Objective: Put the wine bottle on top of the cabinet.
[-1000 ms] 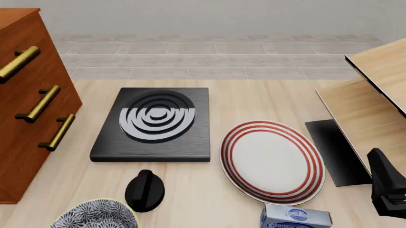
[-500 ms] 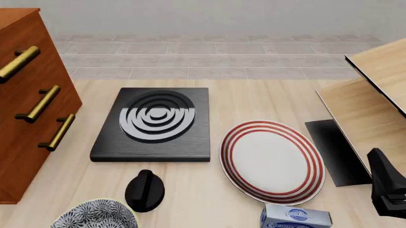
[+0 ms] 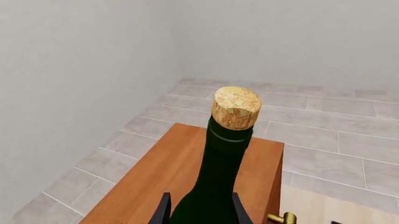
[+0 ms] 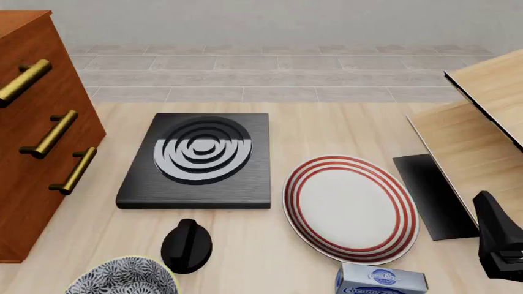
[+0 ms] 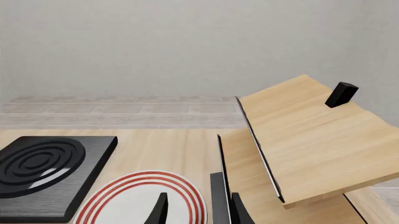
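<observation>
In the left wrist view, the wine bottle point(image 3: 219, 177), dark green with a tan cork point(image 3: 236, 107), stands upright over the reddish-brown top of the cabinet point(image 3: 156, 182). My left gripper point(image 3: 201, 211) is shut on the bottle's body, one black finger on each side. The bottle's base is hidden, so I cannot tell whether it touches the top. In the front view the cabinet point(image 4: 37, 141) fills the left edge with its brass handles; neither bottle nor left gripper shows there. My right gripper point(image 5: 198, 212) is open and empty, low over the table's right side; its black arm point(image 4: 496, 242) shows at the right edge.
On the table lie a black burner slab point(image 4: 196, 160), a red-rimmed white plate point(image 4: 349, 208), a short black knob point(image 4: 186, 245), a patterned bowl point(image 4: 122, 282) and a blue-white box point(image 4: 381, 280). A pale wood structure point(image 4: 478, 128) rises at the right.
</observation>
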Controlling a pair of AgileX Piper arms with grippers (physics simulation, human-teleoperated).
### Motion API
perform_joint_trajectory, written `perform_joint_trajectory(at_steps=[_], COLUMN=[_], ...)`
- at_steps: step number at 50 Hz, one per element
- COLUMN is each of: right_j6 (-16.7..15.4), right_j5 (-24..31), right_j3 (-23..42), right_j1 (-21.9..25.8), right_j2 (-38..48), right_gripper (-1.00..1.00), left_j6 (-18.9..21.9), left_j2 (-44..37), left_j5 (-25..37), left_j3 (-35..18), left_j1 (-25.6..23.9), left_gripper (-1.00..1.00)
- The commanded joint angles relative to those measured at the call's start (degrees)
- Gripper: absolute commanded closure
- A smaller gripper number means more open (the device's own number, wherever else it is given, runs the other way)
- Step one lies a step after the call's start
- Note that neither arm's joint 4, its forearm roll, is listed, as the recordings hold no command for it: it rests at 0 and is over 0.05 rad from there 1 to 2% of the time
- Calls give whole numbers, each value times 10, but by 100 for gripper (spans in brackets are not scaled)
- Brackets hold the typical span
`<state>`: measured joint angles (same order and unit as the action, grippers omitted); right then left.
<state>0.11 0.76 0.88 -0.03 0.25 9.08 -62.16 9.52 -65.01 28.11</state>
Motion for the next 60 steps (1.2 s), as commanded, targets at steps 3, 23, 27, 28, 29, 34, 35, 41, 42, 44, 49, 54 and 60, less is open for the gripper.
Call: perform_joint_trajectory(at_steps=[3,23,27,28,29,34,35,41,42,44,49,54,60], right_j6=[0,0,0,0,0,0,0,0,0,0,0,0,0], right_j5=[0,0,0,0,0,0,0,0,0,0,0,0,0], right_j3=[0,0,0,0,0,0,0,0,0,0,0,0,0], right_j1=[0,0,0,0,0,0,0,0,0,0,0,0,0], right_j2=[0,0,0,0,0,0,0,0,0,0,0,0,0], right_gripper=[-100,-100,-100,-100,-100,-100,-100,-100,-100,-100,-100,-100,-100], left_j6=[12,11,11,11,11,7,9,10,9,9,11,14,13], left_j2=[-2,-18,-19,-20,-20,-22,-23,-15,-13,-6,2,13,32], left_j5=[-26,-62,-68,-69,-71,-69,-69,-57,-55,-49,-43,-35,-18], left_j3=[23,66,73,75,77,76,75,63,61,59,55,53,46], left_j1=[12,27,28,28,28,28,30,29,30,28,28,26,20], left_gripper=[100,100,100,100,100,100,-100,-100,-100,-100,-100,-100,-100])
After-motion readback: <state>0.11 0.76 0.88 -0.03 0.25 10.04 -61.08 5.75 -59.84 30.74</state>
